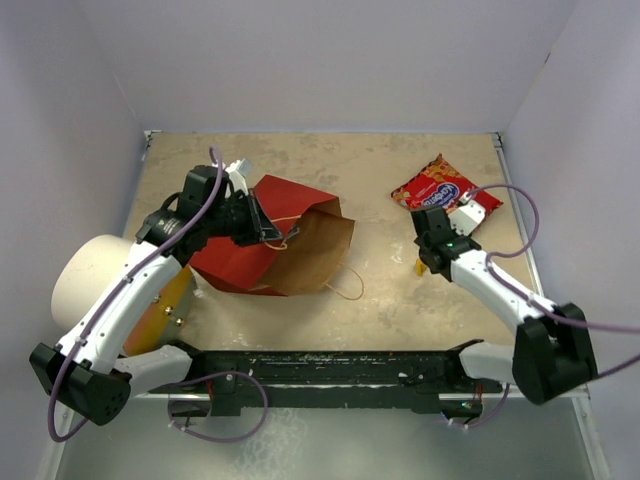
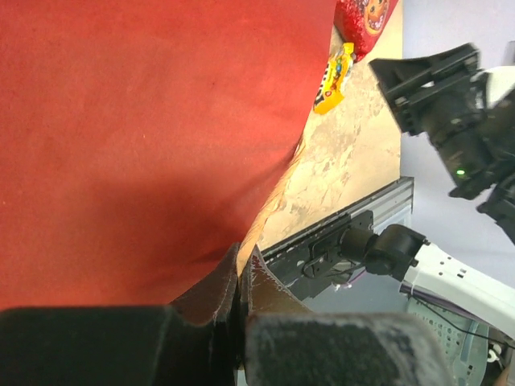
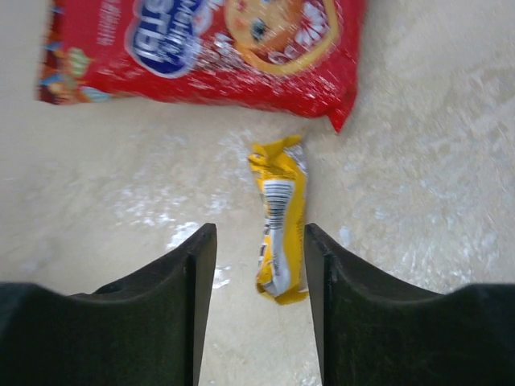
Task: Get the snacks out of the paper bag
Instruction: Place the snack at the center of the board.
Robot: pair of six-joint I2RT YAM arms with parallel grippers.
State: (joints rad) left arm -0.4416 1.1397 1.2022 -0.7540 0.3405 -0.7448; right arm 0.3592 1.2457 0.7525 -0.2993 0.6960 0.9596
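The paper bag (image 1: 262, 262) lies on its side on the table, red face up, brown mouth (image 1: 322, 248) toward the right. My left gripper (image 1: 268, 232) is shut on the bag's string handle; in the left wrist view its jaws (image 2: 244, 256) pinch the tan twisted string. A red cookie bag (image 1: 440, 185) lies at the back right. Just in front of it lies a yellow-orange packet (image 1: 422, 265). My right gripper (image 3: 259, 241) hangs open over this packet (image 3: 278, 217), which rests between the fingers, nearer the right one. The cookie bag (image 3: 209, 48) lies beyond. Whatever is inside the bag is hidden.
A white cylinder (image 1: 95, 275) with an orange end (image 1: 165, 310) lies at the left edge, against the bag. The bag's other string handle (image 1: 348, 285) loops onto the table. White walls close in the back and both sides. A black rail (image 1: 330, 365) runs along the near edge.
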